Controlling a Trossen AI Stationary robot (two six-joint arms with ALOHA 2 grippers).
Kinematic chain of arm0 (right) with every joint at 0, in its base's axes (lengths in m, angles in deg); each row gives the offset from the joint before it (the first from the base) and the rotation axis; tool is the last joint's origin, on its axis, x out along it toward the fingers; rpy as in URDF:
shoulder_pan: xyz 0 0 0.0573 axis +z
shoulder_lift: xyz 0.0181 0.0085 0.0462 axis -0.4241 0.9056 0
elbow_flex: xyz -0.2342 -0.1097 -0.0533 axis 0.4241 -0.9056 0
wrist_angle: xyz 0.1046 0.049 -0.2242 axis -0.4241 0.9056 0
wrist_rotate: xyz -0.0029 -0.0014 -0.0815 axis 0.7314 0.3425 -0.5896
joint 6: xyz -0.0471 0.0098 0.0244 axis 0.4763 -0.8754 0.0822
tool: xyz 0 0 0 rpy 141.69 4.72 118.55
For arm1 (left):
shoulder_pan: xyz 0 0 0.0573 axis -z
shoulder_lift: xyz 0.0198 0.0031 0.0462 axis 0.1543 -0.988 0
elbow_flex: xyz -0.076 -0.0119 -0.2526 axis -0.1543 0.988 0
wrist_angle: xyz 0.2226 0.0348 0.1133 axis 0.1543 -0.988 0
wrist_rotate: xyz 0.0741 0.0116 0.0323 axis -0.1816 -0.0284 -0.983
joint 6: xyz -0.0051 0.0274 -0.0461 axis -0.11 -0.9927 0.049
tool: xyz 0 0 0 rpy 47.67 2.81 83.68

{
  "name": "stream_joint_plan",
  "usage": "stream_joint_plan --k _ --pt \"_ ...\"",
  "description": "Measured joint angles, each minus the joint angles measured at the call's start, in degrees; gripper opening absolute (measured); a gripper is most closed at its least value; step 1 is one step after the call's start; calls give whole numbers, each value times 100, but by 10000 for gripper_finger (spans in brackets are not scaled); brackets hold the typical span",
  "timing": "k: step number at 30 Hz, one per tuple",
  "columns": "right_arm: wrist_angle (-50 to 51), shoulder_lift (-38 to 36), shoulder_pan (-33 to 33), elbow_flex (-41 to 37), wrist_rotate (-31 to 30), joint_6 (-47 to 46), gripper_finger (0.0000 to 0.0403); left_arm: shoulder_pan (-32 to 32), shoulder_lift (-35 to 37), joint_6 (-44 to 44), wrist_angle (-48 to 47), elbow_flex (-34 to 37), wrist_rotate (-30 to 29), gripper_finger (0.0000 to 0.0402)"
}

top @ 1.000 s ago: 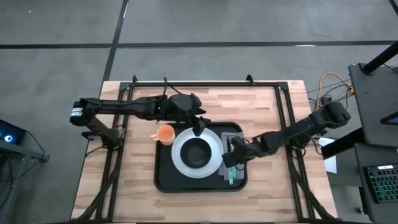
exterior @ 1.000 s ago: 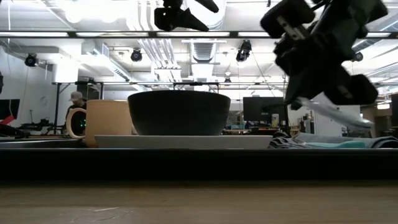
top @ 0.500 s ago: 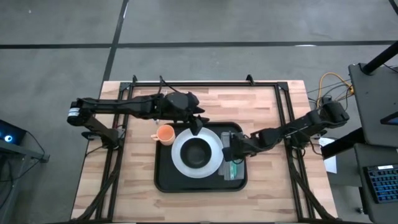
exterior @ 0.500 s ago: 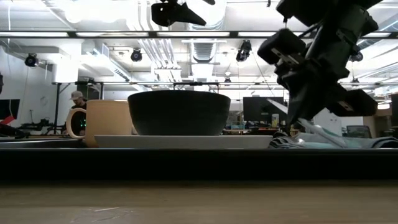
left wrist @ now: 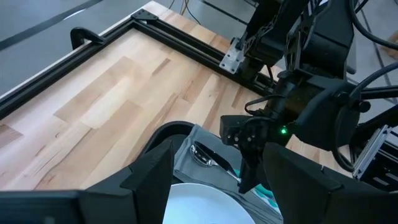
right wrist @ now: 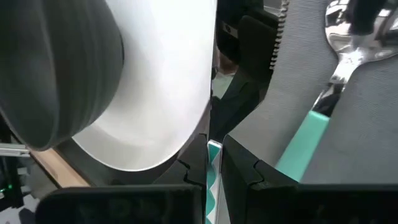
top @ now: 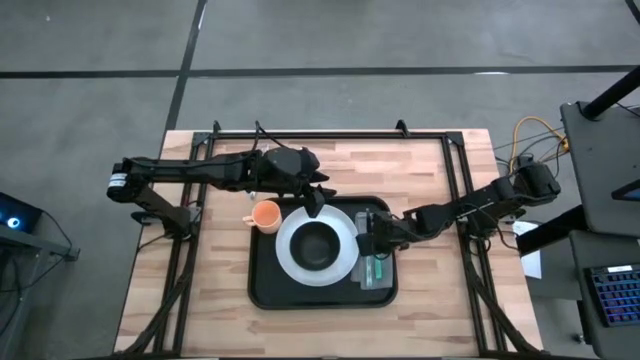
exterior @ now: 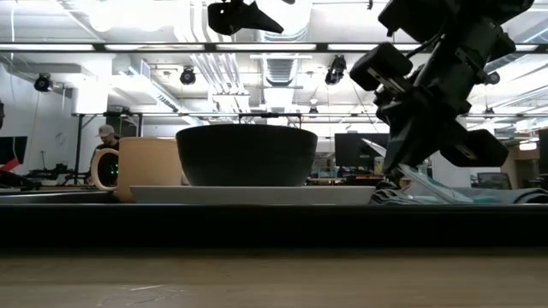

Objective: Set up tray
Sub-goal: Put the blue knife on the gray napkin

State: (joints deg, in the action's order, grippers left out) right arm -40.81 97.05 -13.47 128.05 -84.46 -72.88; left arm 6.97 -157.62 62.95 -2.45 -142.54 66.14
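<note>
The black tray [top: 262, 285] holds a white plate [top: 290, 250] with a dark bowl [top: 318, 245] on it. A grey napkin [top: 380, 218] lies along the tray's right side, and a teal-handled spoon [right wrist: 339, 56] lies on it. An orange cup [top: 266, 214] stands on the tray's far left corner. My right gripper [top: 372, 243] is low over the napkin, shut on a teal-handled knife [right wrist: 278, 37]. My left gripper [top: 318, 200] hangs open above the plate's far rim, holding nothing. My right gripper pinches the knife's teal handle [right wrist: 214, 155] between its two fingers. The fingers slant down from the table's right. The serrated blade [right wrist: 278, 37] reaches out past the fingertips, between the plate's rim and the spoon. I cannot tell whether the knife rests on the napkin.
A black metal frame [top: 330, 133] runs along the table's far, left and right sides. Bare wood [top: 340, 165] lies between the tray and the far frame. In the low view, a person [exterior: 104, 137] shows far off in the room behind.
My right gripper has carried the knife a little toward the table's far edge and down toward the napkin, staying shut on it. The knife, held higher over the napkin before, now sits low beside the plate.
</note>
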Motion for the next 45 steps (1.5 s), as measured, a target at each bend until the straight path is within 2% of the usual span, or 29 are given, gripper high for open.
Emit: stream_joint_plan --k 7,16,23,33,41,45 --pt "-4 8 -29 -64 -31 160 17 0 0 -38 2 0 107 227" --pt "172 8 -29 -70 -94 143 71 -2 0 -36 2 0 301 227" --pt "169 7 -21 -61 150 -1 64 0 0 -35 4 0 363 226" --pt "142 98 35 312 157 265 56 -4 0 -138 90 -2 367 226" --pt "228 360 327 392 -436 -157 84 -4 0 -123 91 -2 372 226" --pt "652 441 351 536 -490 -174 88 -7 16 -123 45 -2 390 226"
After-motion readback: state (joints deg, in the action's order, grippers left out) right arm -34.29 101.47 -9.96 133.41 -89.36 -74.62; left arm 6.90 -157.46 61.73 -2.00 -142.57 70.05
